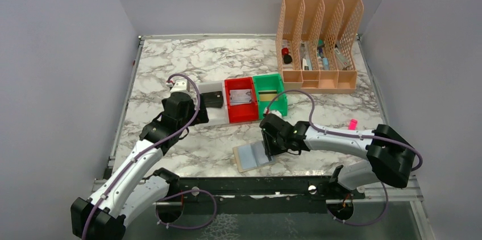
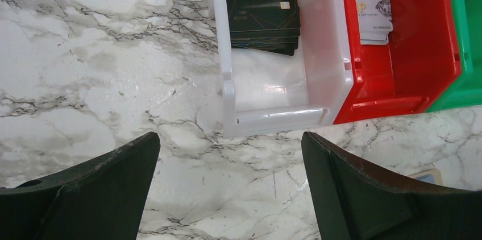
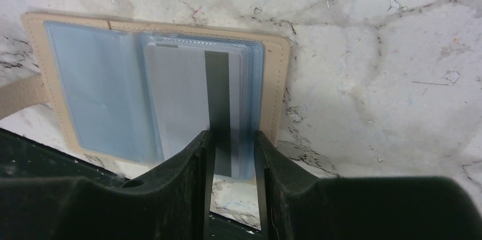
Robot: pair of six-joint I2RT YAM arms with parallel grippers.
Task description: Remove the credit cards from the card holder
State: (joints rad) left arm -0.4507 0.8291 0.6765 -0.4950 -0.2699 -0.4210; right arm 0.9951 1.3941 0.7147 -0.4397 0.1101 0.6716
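Observation:
The tan card holder [image 1: 253, 156] lies open near the table's front edge, its blue-grey pockets [image 3: 85, 98] facing up. A silvery grey credit card [image 3: 179, 98] with a dark stripe sits in the right-hand pocket stack. My right gripper [image 3: 233, 135] hovers over that card's near end, jaws narrowly apart with the stripe showing between them; from above the right gripper [image 1: 271, 148] covers the holder's right part. Black credit cards [image 2: 262, 17] lie stacked in the white tray [image 2: 284, 116]. My left gripper [image 2: 230, 143] is wide open over bare marble just in front of that tray.
A red tray [image 2: 409, 75] holding a pale card [image 2: 374, 15] stands beside the white one, then a green tray [image 1: 278, 106]. A peach file rack [image 1: 320, 44] with pens stands at the back right. A small pink object [image 1: 353, 123] lies by the right arm.

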